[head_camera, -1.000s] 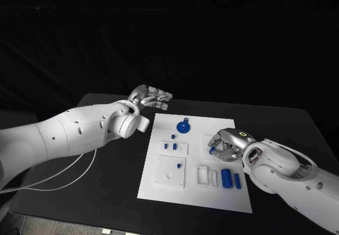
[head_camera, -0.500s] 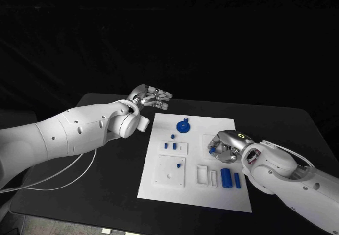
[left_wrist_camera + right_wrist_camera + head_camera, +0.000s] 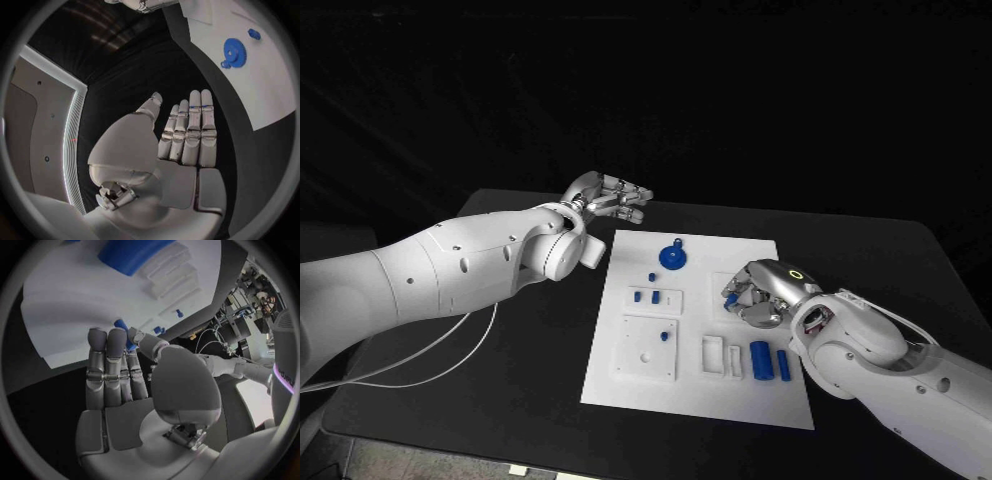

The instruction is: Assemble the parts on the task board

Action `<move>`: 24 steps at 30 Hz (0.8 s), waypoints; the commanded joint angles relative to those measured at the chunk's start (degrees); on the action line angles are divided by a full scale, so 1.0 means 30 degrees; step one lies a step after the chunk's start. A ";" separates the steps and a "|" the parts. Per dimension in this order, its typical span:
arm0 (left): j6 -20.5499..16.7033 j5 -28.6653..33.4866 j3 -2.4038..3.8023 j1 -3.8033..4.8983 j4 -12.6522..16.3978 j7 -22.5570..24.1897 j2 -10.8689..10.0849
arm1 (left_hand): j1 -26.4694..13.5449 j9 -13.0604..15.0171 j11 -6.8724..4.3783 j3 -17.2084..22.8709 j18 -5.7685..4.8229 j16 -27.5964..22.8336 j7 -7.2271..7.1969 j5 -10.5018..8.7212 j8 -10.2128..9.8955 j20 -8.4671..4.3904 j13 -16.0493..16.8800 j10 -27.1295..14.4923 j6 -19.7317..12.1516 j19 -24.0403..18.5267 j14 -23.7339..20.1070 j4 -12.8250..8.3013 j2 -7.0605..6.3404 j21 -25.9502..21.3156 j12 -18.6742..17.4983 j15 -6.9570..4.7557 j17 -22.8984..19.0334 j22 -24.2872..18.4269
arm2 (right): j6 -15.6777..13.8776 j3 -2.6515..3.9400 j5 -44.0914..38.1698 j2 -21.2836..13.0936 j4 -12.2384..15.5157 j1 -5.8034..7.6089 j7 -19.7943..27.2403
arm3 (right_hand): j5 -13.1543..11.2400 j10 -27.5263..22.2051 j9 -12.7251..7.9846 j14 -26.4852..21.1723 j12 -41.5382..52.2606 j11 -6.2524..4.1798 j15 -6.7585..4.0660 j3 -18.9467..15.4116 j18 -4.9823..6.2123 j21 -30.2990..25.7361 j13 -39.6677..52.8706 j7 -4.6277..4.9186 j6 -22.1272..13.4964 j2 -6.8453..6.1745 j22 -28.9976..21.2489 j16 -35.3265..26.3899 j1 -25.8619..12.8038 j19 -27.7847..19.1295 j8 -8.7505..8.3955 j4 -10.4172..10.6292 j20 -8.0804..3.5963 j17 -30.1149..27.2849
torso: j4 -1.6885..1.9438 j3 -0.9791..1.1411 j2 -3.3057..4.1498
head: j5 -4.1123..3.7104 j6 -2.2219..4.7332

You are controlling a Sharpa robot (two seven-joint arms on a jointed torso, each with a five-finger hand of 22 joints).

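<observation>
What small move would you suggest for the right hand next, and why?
Probably lift the small blue part gripped at the fingertips. The right hand sits over the board's right side, fingers closed on that part, apparently holding it. The left hand is open, off the board.

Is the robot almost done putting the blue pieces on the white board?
Not yet, it seems. The blue gear sits on the white board, and blue pieces lie near its front edge. The right robot hand is over the board with a small blue piece at its fingertips; it seems to grip it. The left robot hand waits open beside the board.
</observation>
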 commanded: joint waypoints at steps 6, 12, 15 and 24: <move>0.0247 -0.0081 0.0016 -0.0002 -0.0019 0.0126 0.0060 | -0.0015 -0.0013 0.0003 0.0003 -0.0301 -0.0026 -0.0020 0.0058 0.0059 0.0011 -0.0019 -0.0073 -0.0138 -0.0081 0.0046 0.0016 0.0209 0.0045 0.0014 0.0020 0.0025 -0.0029 | -0.1678 0.0538 0.0195 -0.0132 0.0639 0.0023 0.0446 | 0.0037 0.0689 -0.0023 0.0042 0.0010 -0.0516 -0.0112 -0.0176 0.0169 0.0277 0.0026 -0.0048 0.0193 0.0344 0.0723 -0.0141 0.0214 0.0135 -0.0029 0.0201 -0.0103 0.0100 | -0.0025 -0.0007 -0.0003 | 0.0072 0.0002; 0.0268 -0.0080 0.0016 -0.0004 -0.0034 0.0127 0.0091 | -0.0045 -0.0010 0.0001 -0.0001 -0.0299 -0.0024 -0.0027 0.0049 0.0064 0.0012 -0.0020 -0.0070 -0.0129 -0.0088 0.0053 0.0056 0.0229 0.0071 0.0013 0.0018 0.0032 -0.0043 | -0.1776 0.1048 0.0613 -0.0276 0.1428 0.0032 0.0620 | 0.0038 0.0741 -0.0023 0.0080 0.0016 -0.0530 -0.0127 -0.0125 0.0157 0.0500 0.0028 -0.0062 0.0234 0.0288 0.0743 -0.0185 0.0221 0.0118 -0.0029 0.0216 -0.0113 0.0179 | -0.0038 -0.0035 -0.0004 | 0.0062 -0.0010; 0.0267 -0.0080 0.0016 -0.0004 -0.0037 0.0130 0.0106 | -0.0045 -0.0010 0.0001 -0.0001 -0.0299 -0.0024 -0.0027 0.0049 0.0064 0.0012 -0.0020 -0.0070 -0.0129 -0.0088 0.0053 0.0056 0.0229 0.0071 0.0013 0.0018 0.0032 -0.0043 | -0.1661 0.1137 0.0898 -0.0243 0.1703 0.0034 0.0725 | 0.0038 0.0760 -0.0025 0.0082 0.0006 -0.0534 -0.0133 -0.0095 0.0136 0.0611 0.0026 -0.0064 0.0250 0.0266 0.0758 -0.0201 0.0212 0.0120 -0.0037 0.0203 -0.0122 0.0207 | -0.0027 -0.0035 -0.0010 | 0.0079 -0.0025; 0.0273 -0.0062 0.0016 -0.0004 -0.0095 0.0139 0.0197 | -0.0045 -0.0010 0.0001 -0.0001 -0.0299 -0.0024 -0.0027 0.0049 0.0064 0.0012 -0.0020 -0.0070 -0.0129 -0.0088 0.0053 0.0056 0.0229 0.0071 0.0013 0.0018 0.0032 -0.0043 | -0.1111 0.0866 0.1298 0.0545 0.2052 0.0034 0.0994 | 0.0038 0.0717 -0.0032 0.0083 0.0004 -0.0524 -0.0132 -0.0124 0.0112 0.0717 0.0025 -0.0055 0.0224 0.0308 0.0762 -0.0266 0.0184 0.0042 -0.0036 0.0170 -0.0130 0.0261 | -0.0022 -0.0049 -0.0047 | 0.0189 -0.0035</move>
